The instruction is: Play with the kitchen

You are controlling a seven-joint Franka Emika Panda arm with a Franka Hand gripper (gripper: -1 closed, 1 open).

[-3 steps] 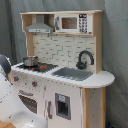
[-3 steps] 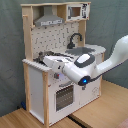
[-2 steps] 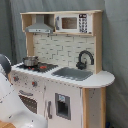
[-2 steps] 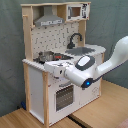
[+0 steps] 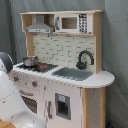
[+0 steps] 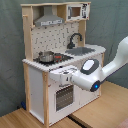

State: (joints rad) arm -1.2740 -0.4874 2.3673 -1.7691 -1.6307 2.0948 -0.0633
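The kitchen [image 6: 60, 60] stands on the table [image 6: 100, 112], and my hand [image 6: 64, 76] sits right before its front, just above the oven door [image 6: 63, 96]. In the second exterior view, a pot [image 6: 46, 56] rests on the stove at the second exterior view's left, sink [image 6: 82, 50] to its right, faucet [image 6: 75, 39] behind, hood [image 6: 48, 20] overhead.

This looks like a robot lab or test room rather than a home. A grey fabric curtain [image 5: 114, 60] hangs as a plain backdrop behind everything in both exterior views. The only kitchen here is a toy: a tall white and light-wood play kitchen [image 6: 60, 55] standing on a light wooden bench [image 6: 105, 107], with a white robot arm [image 6: 107, 67] reaching in front of it.
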